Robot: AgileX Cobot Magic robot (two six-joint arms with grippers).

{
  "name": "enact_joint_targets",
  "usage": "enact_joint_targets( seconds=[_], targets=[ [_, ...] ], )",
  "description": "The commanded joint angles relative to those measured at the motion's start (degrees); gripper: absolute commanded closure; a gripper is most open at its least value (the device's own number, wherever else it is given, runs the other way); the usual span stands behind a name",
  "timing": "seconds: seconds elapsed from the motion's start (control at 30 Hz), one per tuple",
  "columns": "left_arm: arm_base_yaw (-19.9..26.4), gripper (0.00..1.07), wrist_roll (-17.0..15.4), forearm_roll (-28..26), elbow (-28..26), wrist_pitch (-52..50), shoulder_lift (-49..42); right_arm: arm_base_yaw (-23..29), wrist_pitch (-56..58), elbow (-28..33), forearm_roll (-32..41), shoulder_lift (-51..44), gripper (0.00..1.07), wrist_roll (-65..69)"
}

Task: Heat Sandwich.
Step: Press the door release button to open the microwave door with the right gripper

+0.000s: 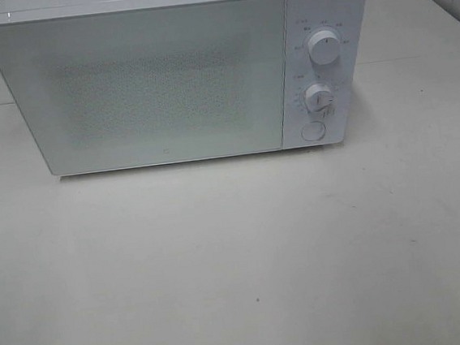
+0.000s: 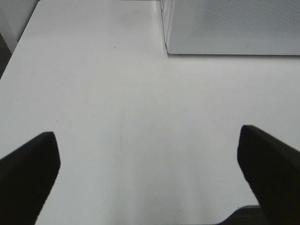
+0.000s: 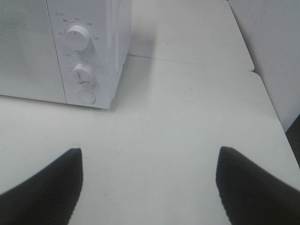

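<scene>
The left end effector [image 2: 147, 133] and the right end effector [image 3: 150, 151] both hung released and empty over the worktop [image 1: 238, 261]. The sandwich showed in no view, and whether it sat behind the shut door [image 1: 148, 82] of the microwave [image 1: 323, 0] could not be told. The step probably lay at the controls, so the nearer right end effector would do best to meet the round button [image 1: 313, 131] squarely and press gently, lest the oven slide.

The white microwave [image 1: 164, 81] is standing upright at the back of the pale table [image 1: 238, 261]. Its speckled door [image 1: 148, 86] is sitting fully closed, hiding the inside. On its right panel an upper knob [image 1: 324, 49] is sitting above a lower knob [image 1: 319, 95] and a round button [image 1: 313, 131].
</scene>
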Motion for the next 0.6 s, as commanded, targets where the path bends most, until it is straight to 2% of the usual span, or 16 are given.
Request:
enact_joint_targets(
  seconds=[0.03, 0.6],
  targets=[
    [0.1, 0.09, 0.0, -0.5, 0.1, -0.7, -0.9, -0.3, -5.4, 0.4, -0.2, 3.4, 0.32, 0.3],
    [0.1, 0.09, 0.0, -0.5, 0.1, -0.7, -0.9, -0.3, -26.8, 0.5, -0.1, 23.2, 0.32, 0.3]
  ],
)
